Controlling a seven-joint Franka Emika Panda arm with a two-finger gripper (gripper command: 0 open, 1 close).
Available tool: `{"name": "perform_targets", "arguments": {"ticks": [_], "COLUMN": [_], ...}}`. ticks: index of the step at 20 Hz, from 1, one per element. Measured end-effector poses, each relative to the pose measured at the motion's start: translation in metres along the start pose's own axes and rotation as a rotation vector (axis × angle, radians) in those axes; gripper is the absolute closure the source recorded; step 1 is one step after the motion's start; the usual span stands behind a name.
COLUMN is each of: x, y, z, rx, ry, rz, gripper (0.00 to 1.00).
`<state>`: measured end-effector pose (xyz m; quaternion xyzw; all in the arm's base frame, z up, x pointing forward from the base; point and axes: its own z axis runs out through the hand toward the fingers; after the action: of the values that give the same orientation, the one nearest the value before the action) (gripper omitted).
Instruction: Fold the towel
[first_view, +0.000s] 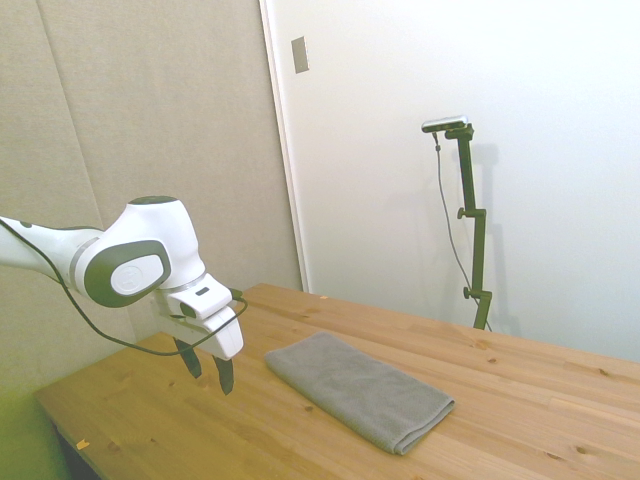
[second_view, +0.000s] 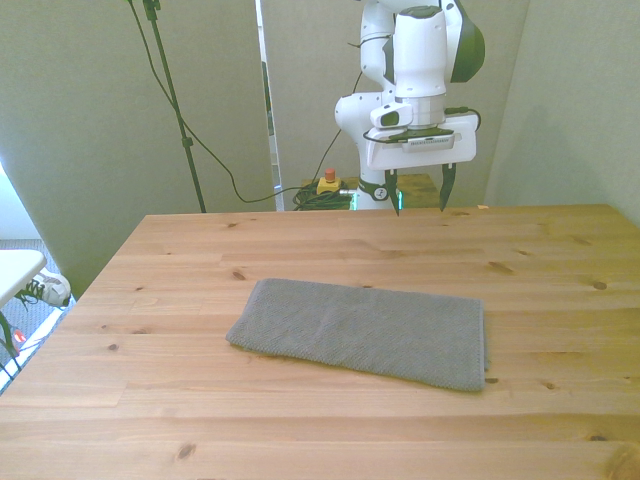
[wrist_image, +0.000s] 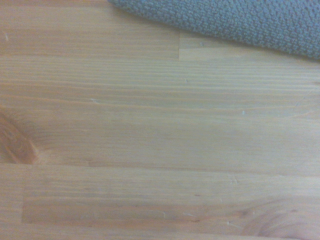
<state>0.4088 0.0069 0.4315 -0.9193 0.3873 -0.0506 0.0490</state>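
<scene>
Wooden boards make up the desk (second_view: 560, 260), and the towel (second_view: 365, 331) lies flat near its middle, already doubled into a long grey strip. It looks soft, floppy and light, so it will sag when lifted. A corner or a short end looks best to pinch. The end effector (second_view: 420, 188) hangs above the desk, well apart from the towel, spread wide and holding nothing.
</scene>
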Motion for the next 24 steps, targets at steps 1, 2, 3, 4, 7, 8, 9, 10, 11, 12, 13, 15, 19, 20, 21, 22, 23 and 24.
{"name": "perform_targets", "arguments": {"ticks": [1,2,3,4,7,8,9,10,11,12,13,15,19,20,21,22,23,24], "x": [0.000,0.001,0.005,0.009,0.022,0.024,0.027,0.029,0.031,0.034,0.035,0.035,0.035,0.036,0.037,0.037,0.038,0.037], "y": [0.000,-0.001,-0.007,-0.018,-0.074,-0.096,-0.117,-0.135,-0.152,-0.167,-0.181,-0.206,-0.241,-0.248,-0.254,-0.259,-0.264,-0.269], "z": [0.000,0.000,-0.004,-0.008,-0.004,0.002,0.009,0.015,0.020,0.025,0.030,0.043,0.069,0.073,0.075,0.077,0.079,0.082], "rx": [0.000,-0.002,-0.009,-0.017,-0.069,-0.091,-0.112,-0.136,-0.166,-0.203,-0.240,-0.302,-0.375,-0.374,-0.376,-0.383,-0.389,-0.395], "ry": [0.000,0.009,0.040,0.073,0.141,0.157,0.171,0.186,0.200,0.224,0.250,0.294,0.395,0.413,0.424,0.431,0.433,0.434], "rz": [0.001,0.013,0.030,0.048,0.119,0.132,0.142,0.149,0.154,0.159,0.164,0.164,0.151,0.150,0.149,0.149,0.150,0.149], "gripper": [0.00,0.00,0.00,0.00,0.00,0.00,0.00,0.00,0.00,0.00,0.00,0.00,0.00,0.00,0.00,0.00,0.00,0.00]}}
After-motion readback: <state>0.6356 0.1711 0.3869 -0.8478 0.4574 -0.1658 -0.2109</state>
